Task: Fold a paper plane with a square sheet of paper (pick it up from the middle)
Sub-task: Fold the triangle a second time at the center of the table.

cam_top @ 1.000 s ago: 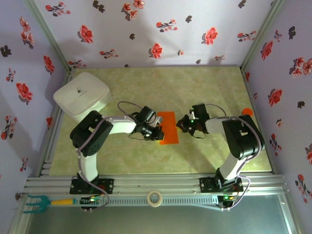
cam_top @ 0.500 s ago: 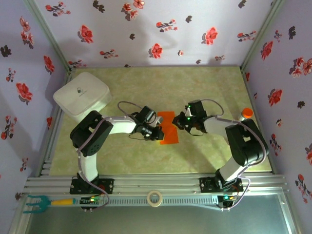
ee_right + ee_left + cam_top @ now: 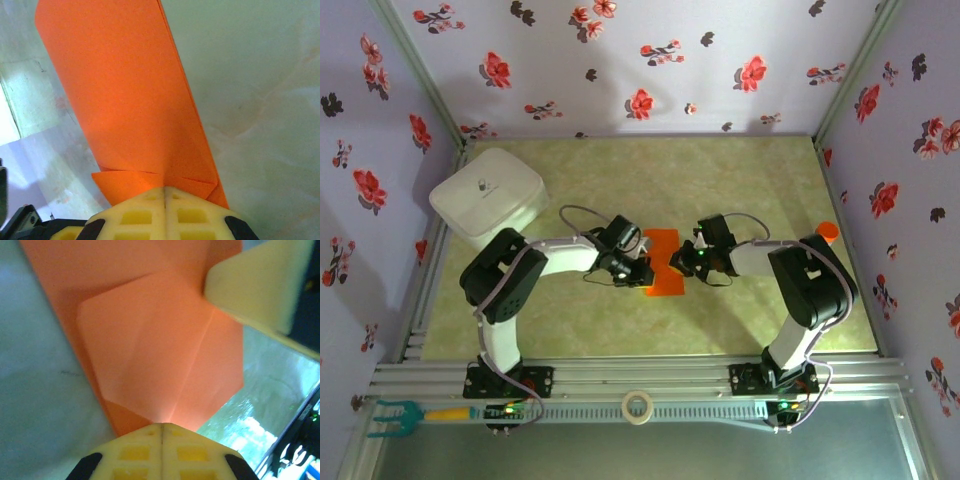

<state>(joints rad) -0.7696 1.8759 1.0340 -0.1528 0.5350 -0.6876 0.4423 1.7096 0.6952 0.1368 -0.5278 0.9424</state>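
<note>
The square sheet of paper (image 3: 664, 256), bright orange, lies partly folded in the middle of the table between my two grippers. My left gripper (image 3: 641, 272) meets its left edge and my right gripper (image 3: 681, 263) its right edge. In the left wrist view the jaws (image 3: 161, 426) are shut, and a creased flap of the sheet (image 3: 160, 350) runs out from their seam. A pale finger of the right gripper (image 3: 255, 285) rests at the sheet's far corner. In the right wrist view the shut gripper (image 3: 165, 189) pinches the sheet (image 3: 125, 100), with small folded flaps at its tips.
A white box (image 3: 485, 198) sits at the back left of the green mat (image 3: 620, 170). An orange-capped bottle (image 3: 828, 232) stands by the right wall. A tape roll (image 3: 638, 407) and a green-and-yellow tool (image 3: 410, 414) lie on the front rail.
My right gripper has moved left from beside the sheet onto its right edge. The left gripper has stayed at the left edge.
</note>
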